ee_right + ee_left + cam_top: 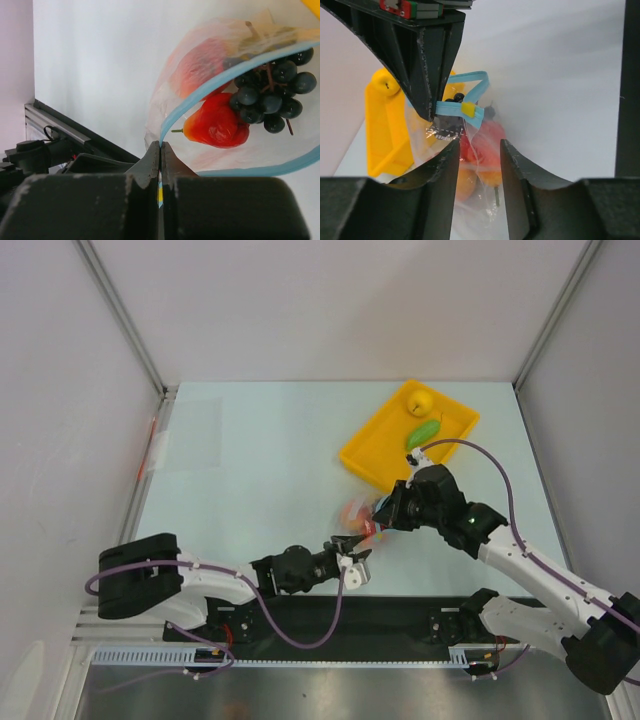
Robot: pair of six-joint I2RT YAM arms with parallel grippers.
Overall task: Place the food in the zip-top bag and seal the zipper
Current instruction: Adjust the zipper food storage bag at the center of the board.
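Bag (167, 95) holding grapes (270, 95), red fruit (215, 125); we log right gripper (160, 150) clamped on zipper (452, 107), left gripper (479, 145) partly open.

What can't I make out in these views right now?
1. Top view: the bag is small and half hidden by the right gripper.
2. Left wrist view: one zipper end is hidden behind the right gripper's finger.
3. Right wrist view: the zipper runs off the right edge.
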